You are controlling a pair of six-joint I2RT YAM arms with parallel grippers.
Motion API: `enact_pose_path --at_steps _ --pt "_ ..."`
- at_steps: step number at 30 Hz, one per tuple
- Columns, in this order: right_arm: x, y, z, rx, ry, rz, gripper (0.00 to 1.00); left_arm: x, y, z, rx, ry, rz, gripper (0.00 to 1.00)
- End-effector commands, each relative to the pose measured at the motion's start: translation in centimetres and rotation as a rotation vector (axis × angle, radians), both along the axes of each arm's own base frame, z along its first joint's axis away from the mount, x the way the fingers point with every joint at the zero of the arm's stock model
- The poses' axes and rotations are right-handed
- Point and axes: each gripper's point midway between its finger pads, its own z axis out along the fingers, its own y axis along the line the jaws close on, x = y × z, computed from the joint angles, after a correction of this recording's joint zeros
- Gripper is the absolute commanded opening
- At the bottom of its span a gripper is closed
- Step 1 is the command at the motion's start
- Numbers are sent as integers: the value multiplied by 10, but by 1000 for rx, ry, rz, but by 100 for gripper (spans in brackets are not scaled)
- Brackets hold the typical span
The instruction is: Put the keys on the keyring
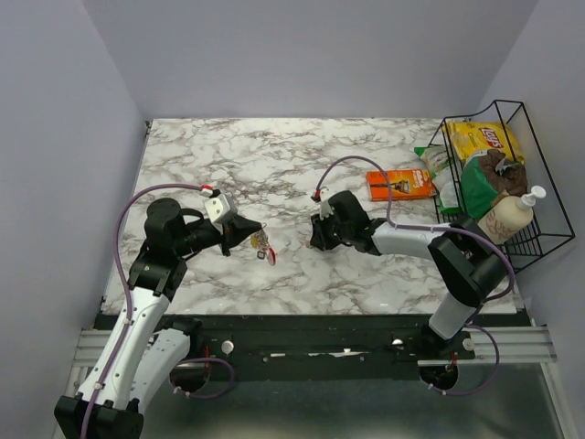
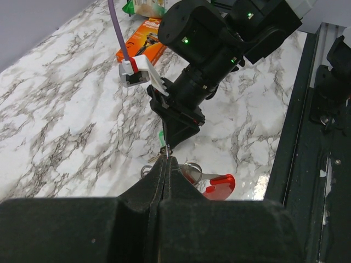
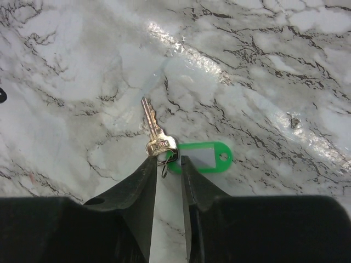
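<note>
Two grippers face each other near the middle of the marble table (image 1: 274,155). Toward the left edge we see the left gripper (image 1: 245,236), fingers pressed together on the keyring (image 2: 192,167). Its thin loops show either side of the tips, but the pinched part is hidden. A red key tag (image 2: 218,186) hangs below, its blade out of sight. At mid-table the right gripper (image 3: 168,160) has its fingers a sliver apart, astride a tiny loop joining a brass key (image 3: 153,131) to a green tag (image 3: 203,157). We can tell they do not clamp it yet. Toward the far right corner lies an orange packet (image 1: 400,183), its print unreadable. Beyond it a wire basket (image 1: 539,245) holds a yellow bag (image 1: 483,139) reading "Lay's".
</note>
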Motion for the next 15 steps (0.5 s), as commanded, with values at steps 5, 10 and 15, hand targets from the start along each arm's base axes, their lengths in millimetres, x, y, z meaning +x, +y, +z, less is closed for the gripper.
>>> enact_pose_path --at_steps 5,10,15 --pt "2 -7 14 8 -49 -27 34 -3 0 1 -4 -20 -11 0" --pt "-1 -7 16 18 -48 -22 34 -2 0 0 -1 -19 -10 0" --pt "-3 -7 9 13 -23 -24 34 -2 0 -2 1 -14 -10 0"
